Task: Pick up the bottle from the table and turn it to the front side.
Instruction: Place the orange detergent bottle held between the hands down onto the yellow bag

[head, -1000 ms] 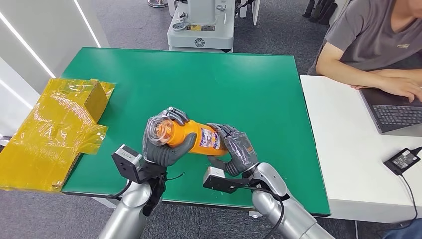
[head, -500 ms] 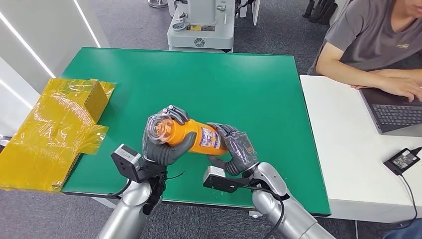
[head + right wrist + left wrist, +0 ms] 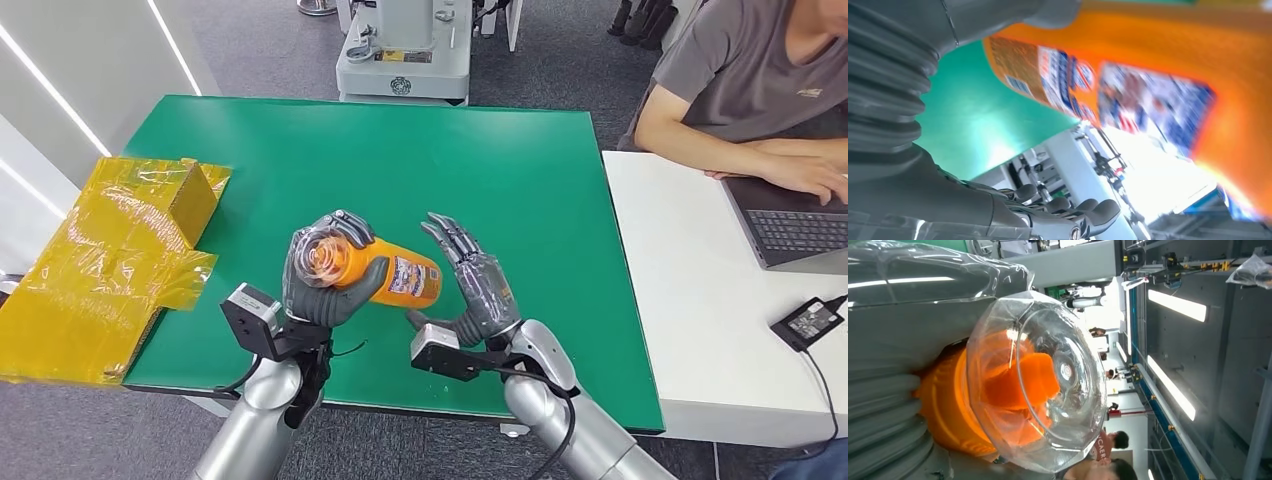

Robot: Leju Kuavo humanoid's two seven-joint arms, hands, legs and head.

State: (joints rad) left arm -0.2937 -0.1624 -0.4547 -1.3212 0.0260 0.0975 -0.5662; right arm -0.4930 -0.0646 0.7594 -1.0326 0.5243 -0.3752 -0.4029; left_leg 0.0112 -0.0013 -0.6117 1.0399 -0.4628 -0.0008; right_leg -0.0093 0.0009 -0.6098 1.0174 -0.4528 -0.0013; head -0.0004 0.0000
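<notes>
bottle [image 3: 375,275] up off the green desk [image 3: 520,190], lying on its side in the air near the front edge, clear cap end pointed back toward the camera. gripped around the cap end by the left robot hand [image 3: 320,280], fingers wrapped tight over the orange body. right robot hand [image 3: 470,285] spread wide just beside the base end, fingers fanned upward, palm facing the bottle, holding nothing; thumb low near the underside, contact there impossible to tell. label with blue and white print visible on the side facing the right robot hand. pickup: done, by the look of it. turning to the front: seemingly midway, label angled off to one side. likely left to do: draw the right hand away, roll the label round.
</notes>
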